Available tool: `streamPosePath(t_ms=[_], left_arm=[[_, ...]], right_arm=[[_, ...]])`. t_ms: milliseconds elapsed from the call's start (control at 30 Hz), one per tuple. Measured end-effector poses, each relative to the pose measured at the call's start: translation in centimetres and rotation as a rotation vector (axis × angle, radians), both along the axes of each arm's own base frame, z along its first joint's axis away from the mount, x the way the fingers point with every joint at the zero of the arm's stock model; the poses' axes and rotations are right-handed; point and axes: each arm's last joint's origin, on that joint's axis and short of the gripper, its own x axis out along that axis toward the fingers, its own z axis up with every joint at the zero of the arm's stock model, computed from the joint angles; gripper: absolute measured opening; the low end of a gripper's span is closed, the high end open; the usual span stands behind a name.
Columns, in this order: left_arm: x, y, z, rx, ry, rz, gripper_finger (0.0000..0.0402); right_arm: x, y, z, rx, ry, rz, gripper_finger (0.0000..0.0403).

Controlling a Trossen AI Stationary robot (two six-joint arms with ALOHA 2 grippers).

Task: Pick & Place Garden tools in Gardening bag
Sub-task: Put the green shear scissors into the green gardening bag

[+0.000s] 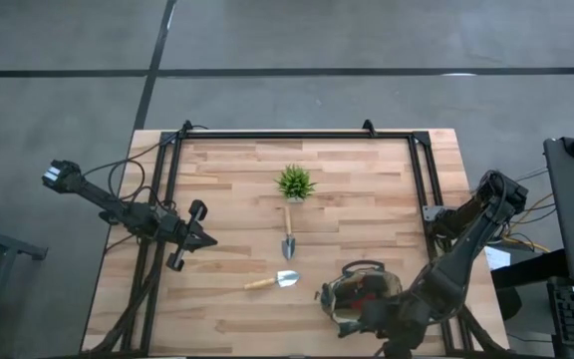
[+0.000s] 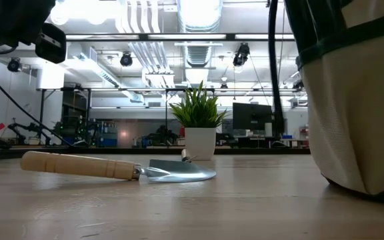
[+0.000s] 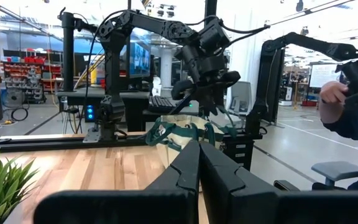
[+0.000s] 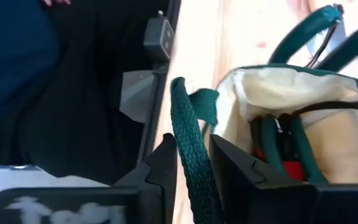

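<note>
Leftmost: left gripper (image 1: 189,235), over the table's left side, fingers pressed together on nothing, clear of all tools.

Centre, far: potted plant (image 1: 294,183), not a task item. Just before it, upright trowel (image 1: 288,239), blade toward the near edge. Nearer still, second trowel (image 1: 271,282), lying flat, wooden handle to the left, blade to the right. Both likely stiff and light; metal blade slippery, so the wooden handle is the better hold.

Right, near edge: gardening bag (image 1: 342,295), soft fabric, apt to sag or slide. Something red and dark handles show inside, though indistinctly. Right gripper (image 4: 191,168) pinches a green loop handle (image 4: 188,134) at the bag's mouth.

Open room: bare wood surrounds both trowels; the bag sits close to the near edge.
</note>
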Motion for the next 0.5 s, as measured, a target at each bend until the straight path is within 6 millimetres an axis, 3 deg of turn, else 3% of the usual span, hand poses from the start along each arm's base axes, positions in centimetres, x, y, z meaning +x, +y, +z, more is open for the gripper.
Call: streamPosePath(t_ms=[500], left_arm=[[0.00,0.00,0.00,0.000,0.000,0.000,0.0012]], right_arm=[[-0.05,0.49,0.52,0.086,-0.012,-0.008,0.0141]])
